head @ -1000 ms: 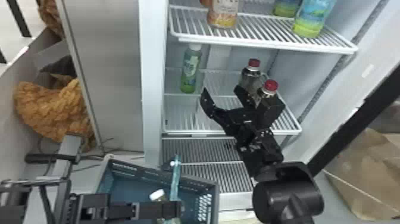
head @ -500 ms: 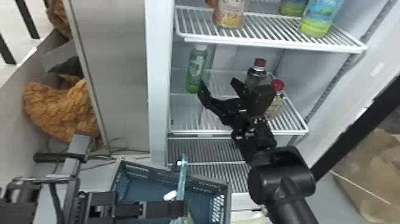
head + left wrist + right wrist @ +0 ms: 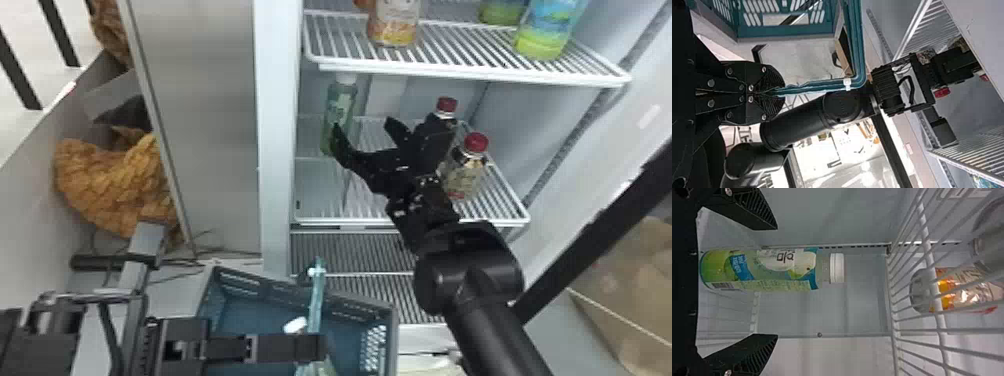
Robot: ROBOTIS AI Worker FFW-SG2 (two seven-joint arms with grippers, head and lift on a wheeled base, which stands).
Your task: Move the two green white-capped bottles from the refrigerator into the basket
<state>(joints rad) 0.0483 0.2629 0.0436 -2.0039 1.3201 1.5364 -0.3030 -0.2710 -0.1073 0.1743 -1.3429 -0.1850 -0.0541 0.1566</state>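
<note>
Lying in basket, seemingly one bottle.

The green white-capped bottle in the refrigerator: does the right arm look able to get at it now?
Likely yes: the right pincer is open, and in its wrist view the bottle shows between its fingers, with nothing visible in the way.

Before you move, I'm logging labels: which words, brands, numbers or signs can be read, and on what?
No text reads surely enough to quote.
Green bottle: one large character, small print, lying sideways, uncertain.
Orange-labelled bottle, blue-green bottle, nearer red-capped bottle: too small.
Pale strip: marks cut off.
</note>
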